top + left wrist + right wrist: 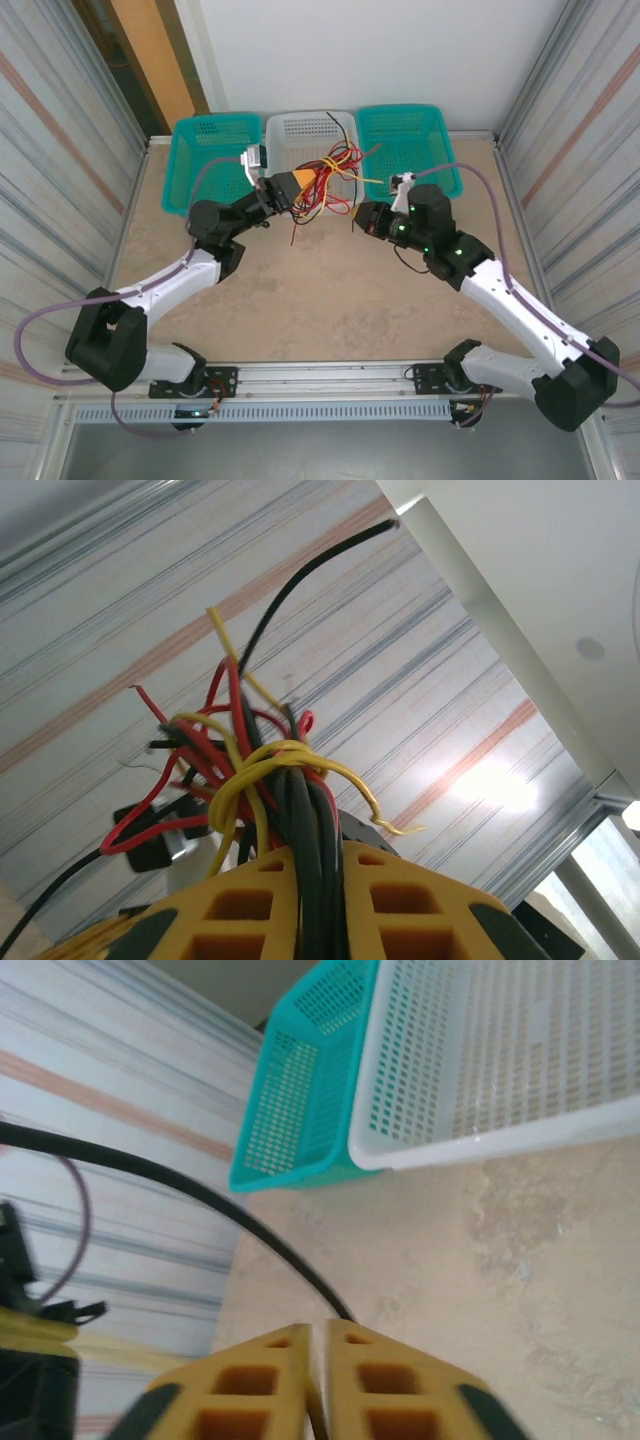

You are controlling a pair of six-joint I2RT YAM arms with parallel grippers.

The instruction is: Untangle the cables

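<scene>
- Cables (322,180): knotted bundle at far centre, before the white basket (300,135), clamped in your left gripper (310,865).
- Right gripper (315,1332): jaws nearly together on one black cable (200,1195). A pull may cinch the yellow loop (290,752), or the cable may slip free.

The middle basket (290,135) is flanked by the left basket (205,150) and right basket (410,135) at the surface's (320,290) rear; the cables (325,180) are held just before it.

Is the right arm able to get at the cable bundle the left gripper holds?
Probably yes. The right gripper sits close beside the cable bundle, nothing between them, though its jaws look shut on a black cable.
</scene>
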